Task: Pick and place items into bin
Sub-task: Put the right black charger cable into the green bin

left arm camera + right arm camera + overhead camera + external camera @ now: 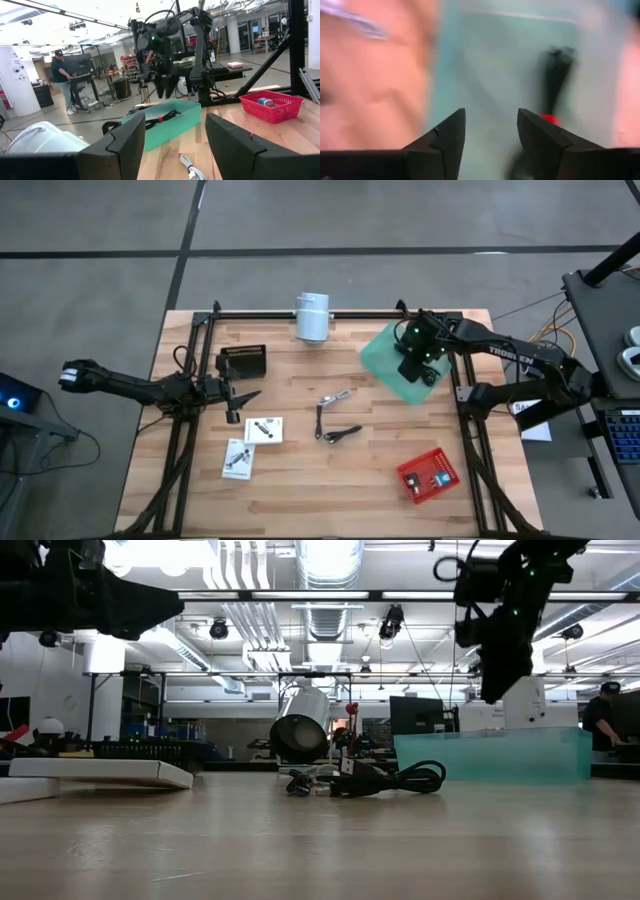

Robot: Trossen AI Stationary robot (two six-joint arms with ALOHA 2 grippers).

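Right pincer point(420, 365) above green bin point(385, 358), fingers apart, empty; dark item with red spot point(555, 80) already lying in bin. Left pincer point(232, 392) idle near left table point(300, 490) edge, fingers apart.

Remaining on table: black cord point(335, 434) mid-table, whitish bundled cable point(335, 397) just beside it, two white packets point(252, 442) nearer left arm.

Cord judged light, limp, prone to dangle; best pinched at bunched middle. Packets flat, thin; probably need an edge grip.

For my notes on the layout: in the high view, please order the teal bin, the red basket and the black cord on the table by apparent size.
1. Teal bin, largest.
2. Red basket.
3. Black cord, smallest, thin and short.
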